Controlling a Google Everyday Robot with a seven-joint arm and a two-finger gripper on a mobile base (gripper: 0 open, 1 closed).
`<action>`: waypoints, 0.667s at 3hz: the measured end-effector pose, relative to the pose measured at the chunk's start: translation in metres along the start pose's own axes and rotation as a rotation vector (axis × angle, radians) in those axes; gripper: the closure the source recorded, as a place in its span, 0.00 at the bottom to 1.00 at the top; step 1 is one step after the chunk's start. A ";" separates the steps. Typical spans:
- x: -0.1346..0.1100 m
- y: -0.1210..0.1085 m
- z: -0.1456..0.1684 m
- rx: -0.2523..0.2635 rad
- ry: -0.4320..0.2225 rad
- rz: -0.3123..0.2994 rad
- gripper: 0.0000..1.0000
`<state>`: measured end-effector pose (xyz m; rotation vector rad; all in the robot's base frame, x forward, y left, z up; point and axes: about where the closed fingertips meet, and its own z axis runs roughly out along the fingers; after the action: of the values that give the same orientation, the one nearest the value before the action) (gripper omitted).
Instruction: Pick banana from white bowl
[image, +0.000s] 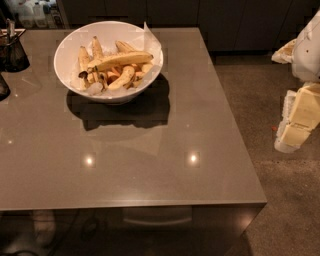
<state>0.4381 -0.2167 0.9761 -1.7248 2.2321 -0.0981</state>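
Observation:
The white bowl (66, 70) stands at the far left-middle of the grey table (165, 170), with crinkled white paper at its rim. The banana (123, 59), long and pale yellow with dark tips, lies across the top of the pile in the bowl, running left to right. Shorter bananas and pieces lie around and under it. My gripper (296, 122), with pale yellow and white parts, hangs off the table's right side over the floor, far to the right of the bowl and lower in the view.
A dark wire-mesh cup (13, 52) stands at the table's far left edge, with another dark object (3, 87) just below it. Dark cabinets (225, 22) line the back. Speckled floor (280, 200) lies to the right of the table.

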 end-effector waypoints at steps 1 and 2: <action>0.000 0.000 0.000 0.000 0.000 0.000 0.00; -0.001 -0.001 0.000 0.000 0.000 -0.001 0.00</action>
<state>0.4389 -0.2162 0.9767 -1.7255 2.2313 -0.0980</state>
